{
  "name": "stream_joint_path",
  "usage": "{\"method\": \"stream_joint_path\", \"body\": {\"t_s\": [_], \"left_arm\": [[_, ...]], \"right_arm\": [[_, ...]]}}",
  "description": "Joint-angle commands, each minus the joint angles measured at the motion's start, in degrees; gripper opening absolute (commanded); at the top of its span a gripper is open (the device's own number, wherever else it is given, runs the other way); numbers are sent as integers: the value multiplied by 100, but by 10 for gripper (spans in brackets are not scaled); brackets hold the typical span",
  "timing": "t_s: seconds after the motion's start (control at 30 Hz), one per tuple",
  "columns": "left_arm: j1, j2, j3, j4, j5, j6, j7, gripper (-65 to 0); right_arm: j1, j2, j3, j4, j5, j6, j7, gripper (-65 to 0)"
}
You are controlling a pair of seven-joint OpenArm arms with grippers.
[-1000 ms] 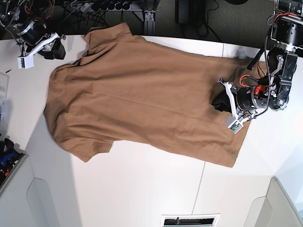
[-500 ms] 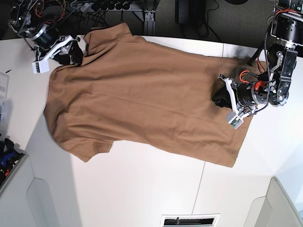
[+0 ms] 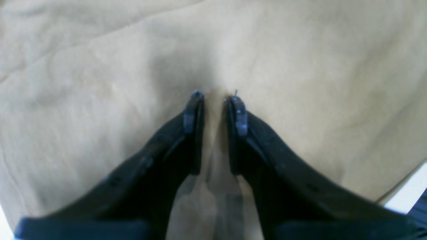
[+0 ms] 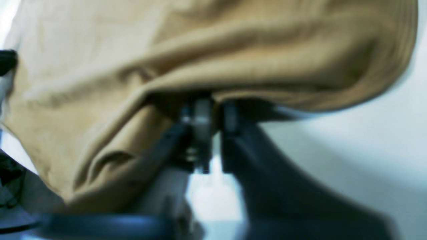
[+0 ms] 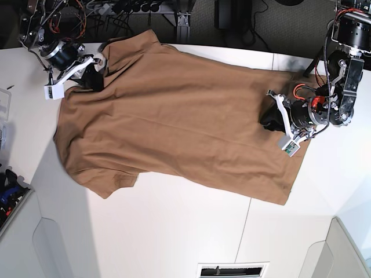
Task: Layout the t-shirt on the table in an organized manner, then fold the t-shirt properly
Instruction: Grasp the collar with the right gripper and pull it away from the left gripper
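One tan t-shirt (image 5: 174, 121) lies spread across the white surface (image 5: 174, 231). At its hem end the left gripper (image 3: 215, 96) hovers above the cloth, jaws part open and empty. At the sleeve, the right gripper (image 4: 208, 111) has jaws pressed together on a fold.

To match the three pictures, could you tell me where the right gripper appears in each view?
Base: right gripper at upper left, at the t-shirt sleeve edge.
Right wrist: right gripper at centre, shut on a raised shirt fold over the table.
Left wrist: not in view.
Shared landmark: the t-shirt.
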Motion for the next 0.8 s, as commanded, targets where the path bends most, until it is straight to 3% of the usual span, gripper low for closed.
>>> {"method": "stream_joint_path", "body": {"t_s": [0.0, 0.27, 0.43, 0.73, 0.77], "left_arm": [[-7, -83, -35, 66, 46, -22, 70, -495], [17, -81, -37, 66, 186, -22, 28, -495], [15, -83, -35, 52, 463, -20, -76, -495], [13, -79, -35, -61, 470, -20, -243, -495], [13, -81, -35, -61, 470, -17, -245, -495]], "right_arm": [[-4, 33, 4, 68, -33, -13, -44, -650], [-37, 35, 474, 470, -164, -13, -310, -650], [-205, 175, 1154, 651, 387, -11, -520, -650], [-498, 238, 1823, 660, 553, 11, -579, -648], [-496, 240, 1840, 660, 577, 13, -579, -552]]}}
